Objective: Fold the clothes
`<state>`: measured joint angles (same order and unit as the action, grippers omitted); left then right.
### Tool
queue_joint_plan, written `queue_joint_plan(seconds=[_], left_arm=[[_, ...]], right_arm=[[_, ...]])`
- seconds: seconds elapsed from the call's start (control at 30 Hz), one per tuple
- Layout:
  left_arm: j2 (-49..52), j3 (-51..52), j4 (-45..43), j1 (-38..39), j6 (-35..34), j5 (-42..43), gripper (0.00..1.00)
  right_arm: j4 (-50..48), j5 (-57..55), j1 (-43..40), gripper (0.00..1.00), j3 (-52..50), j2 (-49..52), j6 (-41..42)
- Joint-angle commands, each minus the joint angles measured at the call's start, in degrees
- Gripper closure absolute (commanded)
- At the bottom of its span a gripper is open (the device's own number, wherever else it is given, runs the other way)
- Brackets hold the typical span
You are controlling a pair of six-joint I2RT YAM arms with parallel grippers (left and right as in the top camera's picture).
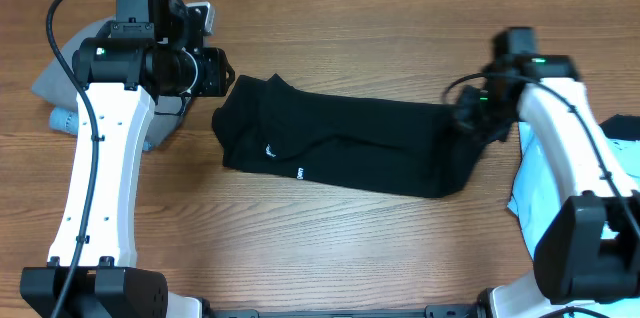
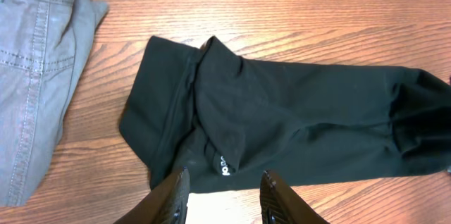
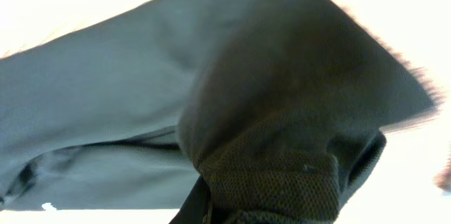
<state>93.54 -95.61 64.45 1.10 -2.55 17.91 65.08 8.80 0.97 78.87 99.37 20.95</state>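
Note:
The clothes [image 1: 350, 143] are black trousers lying in a long folded strip across the middle of the table, with a small white logo [image 1: 298, 171] near the front edge. My left gripper [image 1: 215, 71] hovers open over their left end. In the left wrist view its fingers [image 2: 176, 192] stand apart just above the trousers' near edge [image 2: 282, 111], with nothing between them. My right gripper [image 1: 470, 113] is shut on the right end of the trousers. In the right wrist view the ribbed cuff [image 3: 275, 175] is bunched at the jaws and hides them.
Grey shorts [image 1: 60, 76] lie at the far left behind the left arm, also seen as grey shorts [image 2: 35, 76] in the left wrist view. A light-blue T-shirt [image 1: 622, 163] lies at the right edge under the right arm.

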Motion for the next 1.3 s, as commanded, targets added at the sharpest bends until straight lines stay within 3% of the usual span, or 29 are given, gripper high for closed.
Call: queue_joint_plan(seconds=[0.0, 0.1, 0.13, 0.3, 0.47, 0.53, 0.63, 0.8, 1.0, 1.27], left_arm=[[-0.8, -0.6, 0.5, 0.1, 1.5, -0.3, 0.63], [-0.8, -0.6, 1.5, 0.1, 1.5, -0.3, 0.63], [-0.8, -0.6, 1.6, 0.1, 1.5, -0.3, 0.63], [-0.8, -0.6, 1.7, 0.1, 1.5, -0.3, 0.63], [-0.8, -0.6, 1.8, 0.1, 1.5, -0.3, 0.62], [-0.8, -0.6, 1.9, 0.1, 1.5, -0.3, 0.62], [-0.8, -0.6, 2.3, 0.1, 1.8, -0.4, 0.62], [-0.8, -0.6, 2.3, 0.1, 1.8, -0.4, 0.61], [-0.8, -0.6, 2.9, 0.1, 1.7, -0.3, 0.61], [-0.8, -0.6, 3.0, 0.1, 1.7, -0.4, 0.57]], right_arm=[[-3.1, -5.0, 9.9, 0.93, -0.2, 0.0, 10.0], [-5.3, -7.4, 15.5, 0.64, -0.4, 2.4, 13.8], [-5.9, -7.1, 16.5, 0.60, -0.4, 2.8, 13.8], [-10.6, -5.6, 21.0, 0.54, 0.9, 3.0, 12.0], [-4.0, -7.9, 17.0, 0.53, 6.4, 1.0, 11.6], [-0.7, -8.7, 12.4, 0.58, 7.4, 0.8, 11.6], [0.6, -7.8, 5.3, 0.74, 5.8, 2.1, 11.6], [-3.3, -3.0, 0.9, 0.89, 0.3, 5.6, 11.6], [-16.2, 7.5, 2.6, 0.94, -8.7, 8.8, 13.2], [-49.0, 44.3, 5.4, 0.96, -11.3, 8.3, 11.3]])
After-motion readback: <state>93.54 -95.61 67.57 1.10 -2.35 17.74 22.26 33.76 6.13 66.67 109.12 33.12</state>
